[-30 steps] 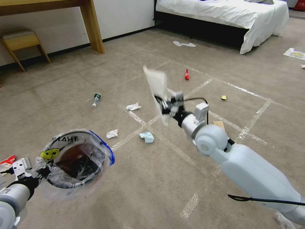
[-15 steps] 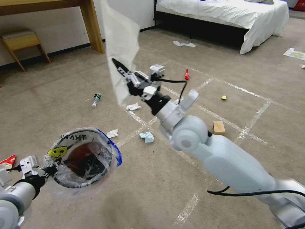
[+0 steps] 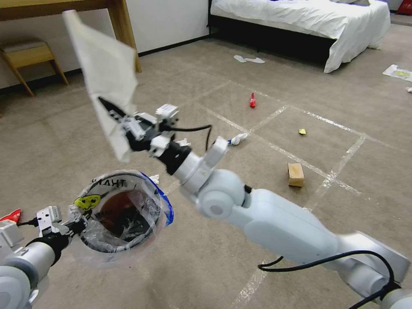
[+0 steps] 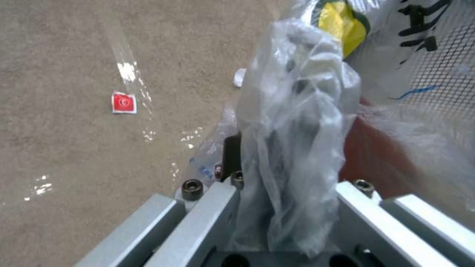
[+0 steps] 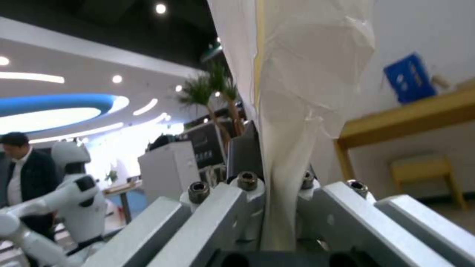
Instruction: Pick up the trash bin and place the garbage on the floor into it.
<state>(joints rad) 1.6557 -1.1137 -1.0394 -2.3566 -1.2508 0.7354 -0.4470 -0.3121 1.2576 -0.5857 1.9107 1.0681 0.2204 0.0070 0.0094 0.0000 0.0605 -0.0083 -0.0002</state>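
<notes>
The trash bin [image 3: 122,210], red and lined with a crinkled clear bag, hangs tilted above the carpet at the lower left. My left gripper [image 3: 72,218] is shut on its bagged rim [image 4: 297,111], beside the yellow sticker [image 4: 341,26]. My right gripper [image 3: 116,115] is shut on a white paper sheet [image 3: 103,68], a piece of the garbage, held up above and just behind the bin. The wrist view shows that sheet [image 5: 302,85] clamped between the fingers. More garbage lies on the floor: a brown box [image 3: 295,174], a red wrapper [image 3: 252,101], a yellow wrapper [image 3: 302,131] and a crumpled tissue [image 3: 238,138].
A bed [image 3: 300,21] stands at the back right with white slippers [image 3: 249,59] before it. A wooden desk leg [image 3: 124,34] and a stool [image 3: 30,56] are at the back left. Tape lines [image 3: 343,159] cross the carpet. Another red wrapper [image 4: 124,102] lies left of the bin.
My right arm has swung left and up across the view, carrying the white sheet from the centre to above the bin. The bin has shifted slightly right and higher.
</notes>
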